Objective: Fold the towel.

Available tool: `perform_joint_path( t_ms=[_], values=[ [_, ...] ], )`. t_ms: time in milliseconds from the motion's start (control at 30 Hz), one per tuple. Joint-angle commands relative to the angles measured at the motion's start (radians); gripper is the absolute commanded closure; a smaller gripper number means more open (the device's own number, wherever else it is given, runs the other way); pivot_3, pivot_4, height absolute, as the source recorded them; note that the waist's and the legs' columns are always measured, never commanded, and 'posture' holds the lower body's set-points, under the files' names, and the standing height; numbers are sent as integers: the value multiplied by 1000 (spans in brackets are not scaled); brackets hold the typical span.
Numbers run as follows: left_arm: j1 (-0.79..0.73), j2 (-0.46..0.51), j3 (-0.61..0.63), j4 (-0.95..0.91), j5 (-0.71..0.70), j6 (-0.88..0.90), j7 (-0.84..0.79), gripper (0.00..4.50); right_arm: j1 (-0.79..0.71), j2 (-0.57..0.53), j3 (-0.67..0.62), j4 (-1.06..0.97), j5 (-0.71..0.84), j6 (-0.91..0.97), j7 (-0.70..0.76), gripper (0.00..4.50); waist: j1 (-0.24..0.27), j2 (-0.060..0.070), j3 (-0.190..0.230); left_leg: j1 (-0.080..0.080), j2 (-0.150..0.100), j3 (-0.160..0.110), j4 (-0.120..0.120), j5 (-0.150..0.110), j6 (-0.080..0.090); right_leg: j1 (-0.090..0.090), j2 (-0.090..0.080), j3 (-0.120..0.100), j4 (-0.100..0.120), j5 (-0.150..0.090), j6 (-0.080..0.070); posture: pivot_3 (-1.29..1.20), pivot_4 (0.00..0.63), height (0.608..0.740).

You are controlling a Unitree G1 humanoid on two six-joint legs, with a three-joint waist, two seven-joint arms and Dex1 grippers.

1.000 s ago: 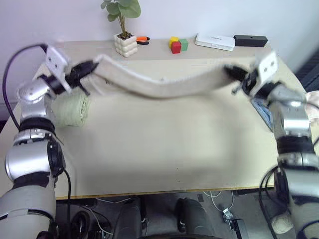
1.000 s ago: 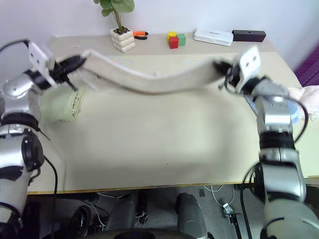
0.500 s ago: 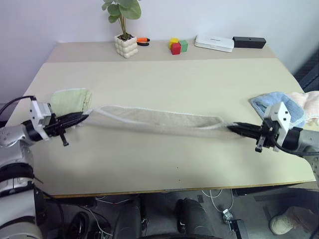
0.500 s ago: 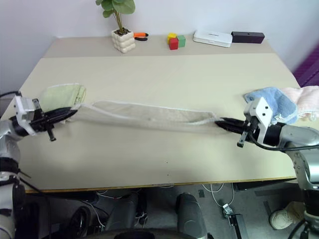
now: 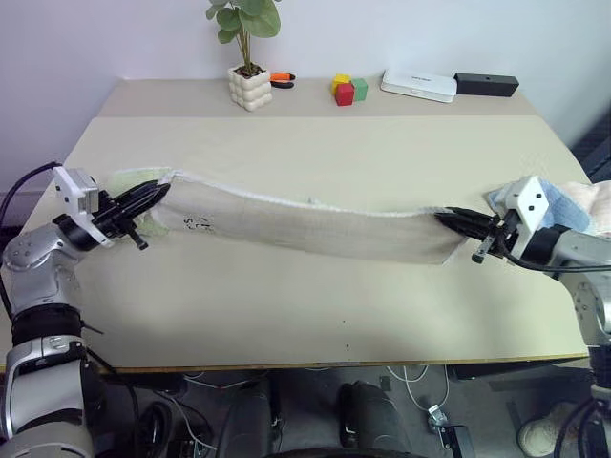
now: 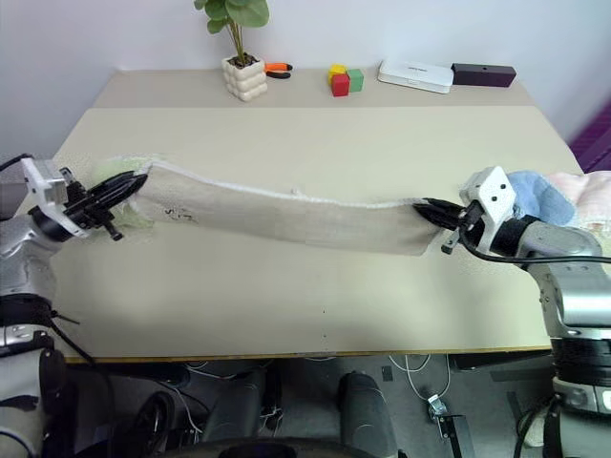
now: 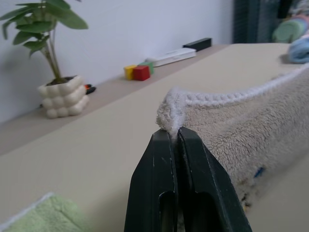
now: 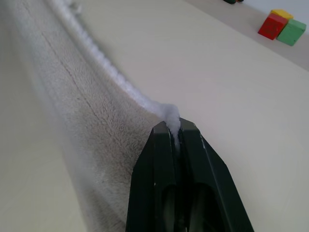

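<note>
The beige towel (image 5: 305, 224) with white corded edging hangs stretched between my two grippers above the table, sagging a little in the middle. My left gripper (image 5: 158, 192) is shut on its left top corner (image 7: 170, 117). My right gripper (image 5: 451, 219) is shut on its right top corner (image 8: 170, 115). The towel's lower edge hangs close to the tabletop; I cannot tell whether it touches. A small dark printed mark (image 5: 196, 224) shows near its left end.
A pale green towel (image 5: 129, 181) lies partly behind the held towel's left end. A light blue towel (image 6: 539, 196) and a pink cloth (image 6: 587, 191) lie at the right edge. A potted plant (image 5: 249, 76), coloured blocks (image 5: 346, 89), a white box (image 5: 419, 85) and a black box (image 5: 486, 84) line the far edge.
Both grippers swung the towel down from high over the far side toward the near side. From half a second ago it hangs wider and flatter, and the camera has shifted slightly.
</note>
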Motion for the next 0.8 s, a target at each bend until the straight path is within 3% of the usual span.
perform_joint_path(
  t_ms=[33,467,800],
  values=[
    [-19,-9,2,52,25,-43,37,4500,-30,16,16,35,-56,-69,-34,4454,0,0,0,0,0,0,0,0,0,0,0,0,0,0,0,0,150,735],
    [-37,-75,-30,124,98,-110,168,4500,-42,93,53,109,-144,-128,-141,4454,2,0,0,0,0,0,0,0,0,0,0,0,0,0,0,0,150,735],
    [-33,-85,-66,111,109,103,225,4500,9,127,104,71,-176,-107,-158,4454,1,0,0,0,0,0,0,0,0,0,0,0,0,0,0,0,150,735]
  ],
)
